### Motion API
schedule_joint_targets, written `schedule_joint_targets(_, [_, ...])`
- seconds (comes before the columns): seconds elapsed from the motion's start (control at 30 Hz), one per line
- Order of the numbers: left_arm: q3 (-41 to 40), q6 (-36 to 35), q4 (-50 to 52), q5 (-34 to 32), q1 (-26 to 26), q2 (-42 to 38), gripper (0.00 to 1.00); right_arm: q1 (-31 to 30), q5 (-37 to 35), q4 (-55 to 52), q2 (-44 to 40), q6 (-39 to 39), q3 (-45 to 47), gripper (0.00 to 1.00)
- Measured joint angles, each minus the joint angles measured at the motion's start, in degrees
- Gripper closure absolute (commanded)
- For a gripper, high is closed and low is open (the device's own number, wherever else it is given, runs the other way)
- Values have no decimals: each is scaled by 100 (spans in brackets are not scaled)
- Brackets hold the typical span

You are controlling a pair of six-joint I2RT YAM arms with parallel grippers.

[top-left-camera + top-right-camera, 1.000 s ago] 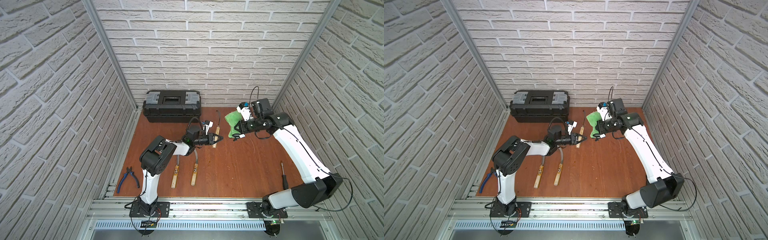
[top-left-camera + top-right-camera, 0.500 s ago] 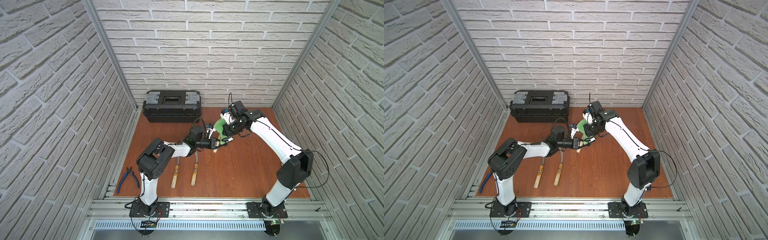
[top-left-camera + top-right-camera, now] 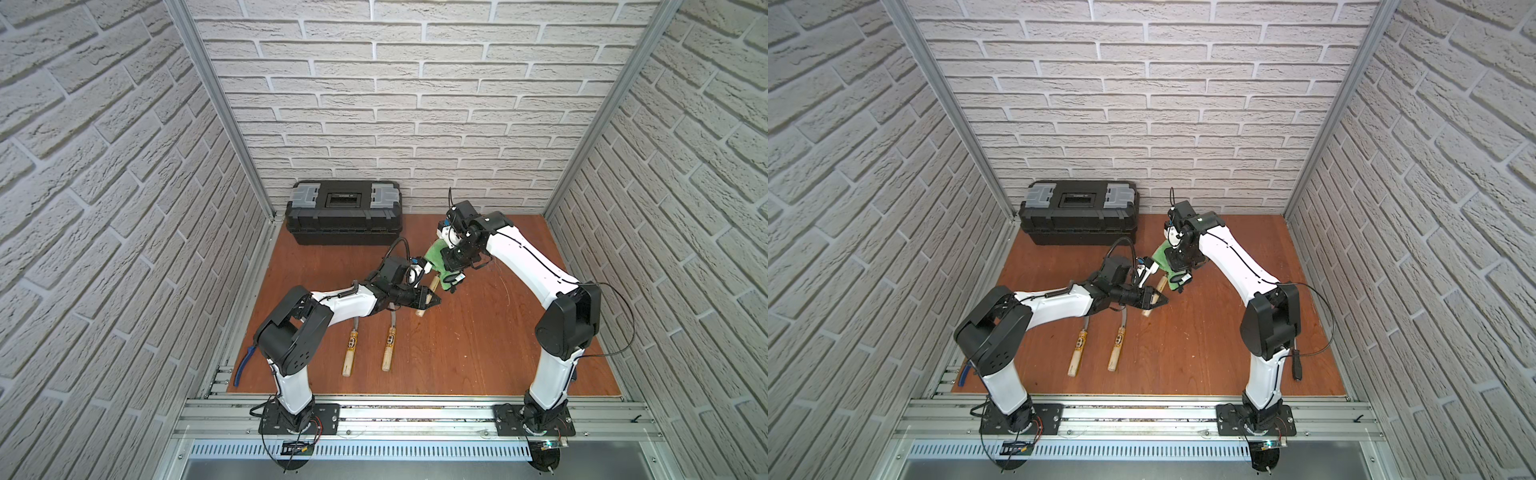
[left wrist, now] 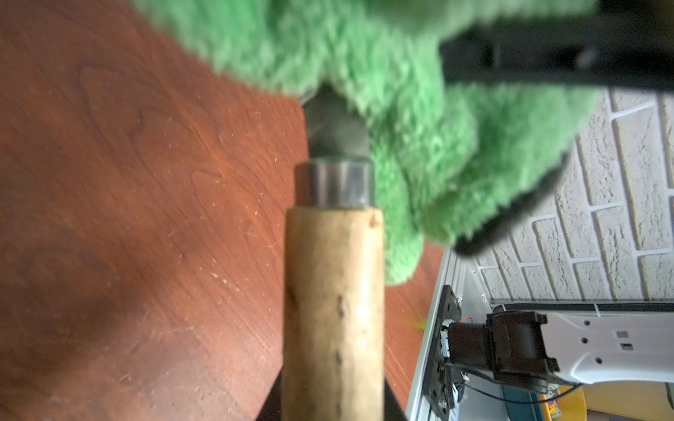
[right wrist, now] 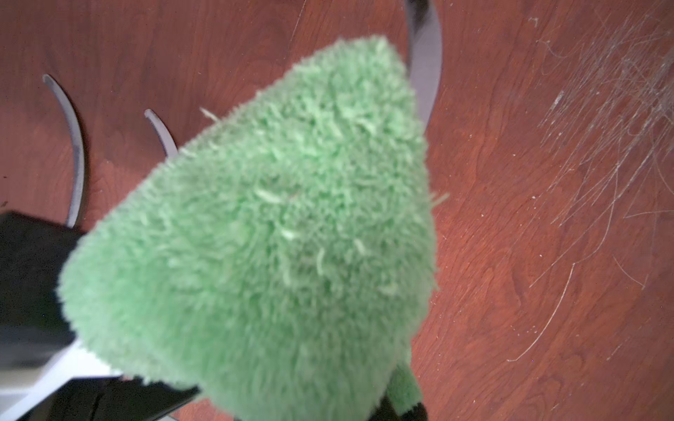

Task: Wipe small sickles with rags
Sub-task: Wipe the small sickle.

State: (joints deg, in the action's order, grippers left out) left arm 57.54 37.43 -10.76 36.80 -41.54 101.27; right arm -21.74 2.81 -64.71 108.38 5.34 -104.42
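Wiping looks under way on one tool of three; whether the others are done I cannot tell. The black toolbox (image 3: 343, 218) at the back wall is shut, contents hidden, and two sickles (image 3: 389, 349) lie on the table (image 3: 478, 340). Mid-table the left gripper (image 3: 432, 302) clenches the third sickle (image 4: 333, 310) by its handle while the right gripper (image 3: 452, 274), clamped on the green rag (image 3: 434, 254), presses it over the blade.
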Motion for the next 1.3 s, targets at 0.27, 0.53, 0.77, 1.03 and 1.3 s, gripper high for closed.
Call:
schedule_joint_targets(0.27, [-94,-326,667,-24,-170,-243,100,195,-319,125,267,-2,-42,97])
schedule_joint_targets(0.53, [-94,-774,1469,-55,-323,-651,100,372,-461,435,621,-22,-149,97])
schedule_joint_targets(0.77, [-105,-1130,1825,-68,-400,-861,100,422,-474,496,990,-52,-426,97])
schedule_joint_targets(1.03, [-116,-1502,1779,-426,-372,-1202,100,785,-498,308,992,-136,-640,97])
schedule_joint_targets(1.3, [-129,-1580,1816,-804,-146,-1246,100,1292,-758,221,0,-133,-4,97])
